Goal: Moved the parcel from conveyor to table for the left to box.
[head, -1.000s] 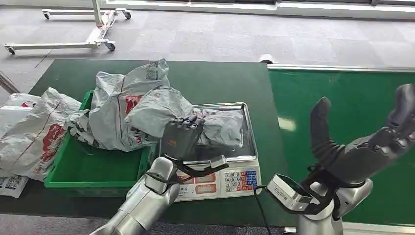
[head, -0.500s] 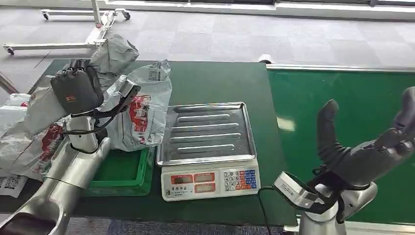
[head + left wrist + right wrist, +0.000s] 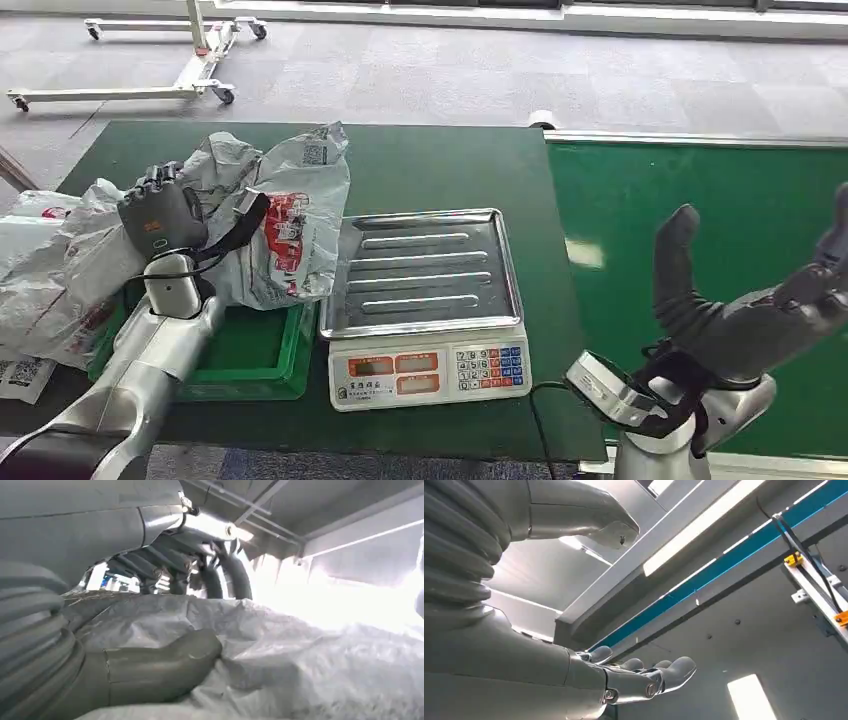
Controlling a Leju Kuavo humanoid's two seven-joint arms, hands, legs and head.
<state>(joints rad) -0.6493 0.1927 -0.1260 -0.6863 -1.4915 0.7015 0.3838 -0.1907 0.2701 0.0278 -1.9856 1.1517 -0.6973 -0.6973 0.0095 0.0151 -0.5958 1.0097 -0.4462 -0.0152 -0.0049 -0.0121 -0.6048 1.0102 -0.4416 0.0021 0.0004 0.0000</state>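
My left hand [image 3: 160, 215] grips a crumpled grey parcel [image 3: 222, 160] over the left end of the green bin [image 3: 250, 350]. In the left wrist view my thumb [image 3: 150, 667] presses on the grey parcel [image 3: 280, 650] and the dark fingers [image 3: 200, 577] curl over its far side. Another grey parcel with red print [image 3: 295, 225] leans in the bin beside it. My right hand [image 3: 750, 300] is open, palm up, above the green conveyor belt [image 3: 720, 190], holding nothing.
A weighing scale [image 3: 430, 365] with a bare steel tray [image 3: 425, 265] stands between bin and conveyor. More bagged parcels [image 3: 40, 270] are piled at the table's left edge. A wheeled metal frame [image 3: 190, 70] stands on the floor beyond.
My left hand lifted the grey parcel off the scale tray, swung it left and high over the bin, then lowered it. The tray is now bare. The right hand barely moved.
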